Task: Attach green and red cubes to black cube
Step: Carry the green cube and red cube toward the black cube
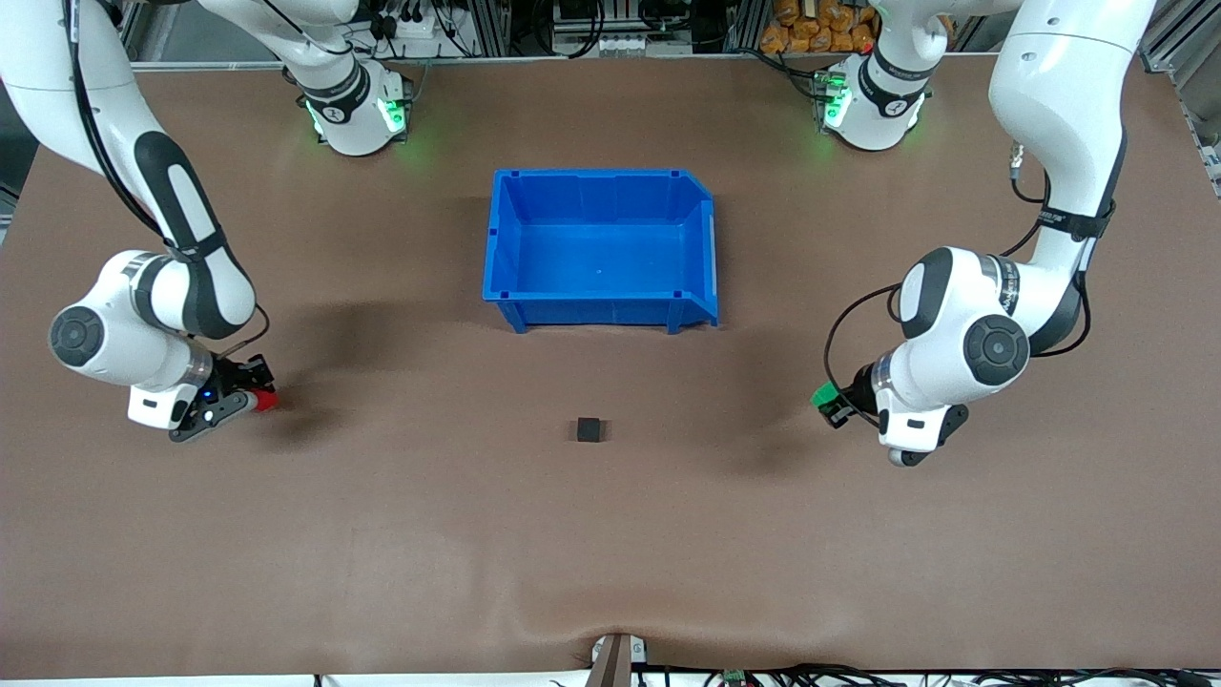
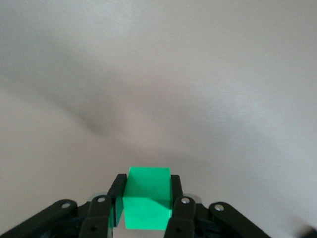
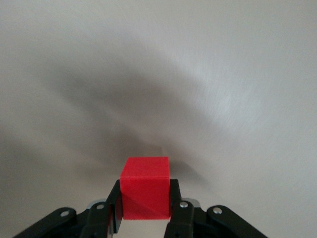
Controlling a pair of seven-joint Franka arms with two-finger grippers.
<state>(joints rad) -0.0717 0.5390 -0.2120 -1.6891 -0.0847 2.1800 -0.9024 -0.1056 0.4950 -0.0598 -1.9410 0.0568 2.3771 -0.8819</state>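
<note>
The black cube (image 1: 589, 430) sits alone on the desk (image 1: 610, 553) just below the frame's centre, under the blue bin (image 1: 601, 250), free on both flanks so a cube can meet it from each end. Right of the frame's centre the left tool (image 1: 828, 404) is clenched on the green cube (image 1: 821, 395), whose front face juts out ready to press on. At the left edge the right tool (image 1: 250, 396) grips the red cube (image 1: 265, 401) likewise.

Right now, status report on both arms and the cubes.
Left pincer shut on green cube. Right pincer shut on red cube. Black cube untouched, path clear.
</note>
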